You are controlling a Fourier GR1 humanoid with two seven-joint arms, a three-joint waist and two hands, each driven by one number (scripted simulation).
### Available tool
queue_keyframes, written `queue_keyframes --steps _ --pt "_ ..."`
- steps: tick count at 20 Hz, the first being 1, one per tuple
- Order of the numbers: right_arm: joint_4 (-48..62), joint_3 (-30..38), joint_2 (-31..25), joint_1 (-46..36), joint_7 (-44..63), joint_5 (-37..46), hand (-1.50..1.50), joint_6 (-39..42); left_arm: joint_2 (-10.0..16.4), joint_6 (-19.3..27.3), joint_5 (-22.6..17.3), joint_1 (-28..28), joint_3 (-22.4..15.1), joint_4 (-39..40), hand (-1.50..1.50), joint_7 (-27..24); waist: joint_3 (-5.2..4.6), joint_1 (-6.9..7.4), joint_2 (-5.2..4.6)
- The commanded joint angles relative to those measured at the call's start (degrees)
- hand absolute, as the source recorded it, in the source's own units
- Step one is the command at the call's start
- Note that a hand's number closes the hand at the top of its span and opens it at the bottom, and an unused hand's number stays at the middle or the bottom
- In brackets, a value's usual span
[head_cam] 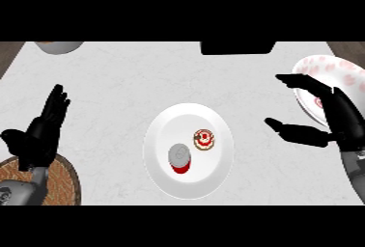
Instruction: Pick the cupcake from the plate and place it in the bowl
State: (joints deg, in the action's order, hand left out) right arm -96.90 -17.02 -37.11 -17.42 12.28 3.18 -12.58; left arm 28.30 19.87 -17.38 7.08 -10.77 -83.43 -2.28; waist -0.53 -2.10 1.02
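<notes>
A white plate (pixel 160 144) lies at the middle of the counter. On it sits the cupcake (pixel 204 140), with a tan rim and red and white topping, right of the plate's centre. A small red object with a grey top (pixel 180 159) lies next to it on the plate. The bowl (pixel 335 72), white with pink spots, stands at the right edge. My right hand (pixel 341 120) is open in front of the bowl, hiding part of it, thumb pointing left toward the plate, a short gap from the plate's rim. My left hand (pixel 41 131) rests open at the left, fingers up.
A round woven mat (pixel 64 181) lies under my left forearm at the lower left. A grey bowl (pixel 58 46) is cut off at the top left. A black object (pixel 237 47) sits at the counter's far edge.
</notes>
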Motion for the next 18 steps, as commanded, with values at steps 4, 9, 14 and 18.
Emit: queue_keyframes --steps 4,9,14,18 --pt "-17.50 -12.53 0.60 16.42 11.55 22.04 -1.50 -12.12 3.33 -0.16 0.07 -0.52 2.26 -3.24 0.00 4.11 0.44 0.16 -0.25" --pt "-30.46 -15.16 2.23 18.26 29.29 33.53 -1.50 -9.18 2.60 -1.00 0.70 2.32 2.61 -3.41 0.00 7.83 0.45 1.15 -0.70" --pt "-31.33 -6.69 3.28 6.36 37.86 26.39 -1.50 4.93 1.74 -3.06 2.25 -0.87 3.68 -5.06 0.00 6.57 0.48 2.49 -0.95" --pt "-26.30 -4.29 6.95 -10.84 48.47 22.24 -1.50 13.83 -0.85 -2.92 3.58 0.65 2.20 -3.40 0.00 4.71 0.38 3.27 -1.13"
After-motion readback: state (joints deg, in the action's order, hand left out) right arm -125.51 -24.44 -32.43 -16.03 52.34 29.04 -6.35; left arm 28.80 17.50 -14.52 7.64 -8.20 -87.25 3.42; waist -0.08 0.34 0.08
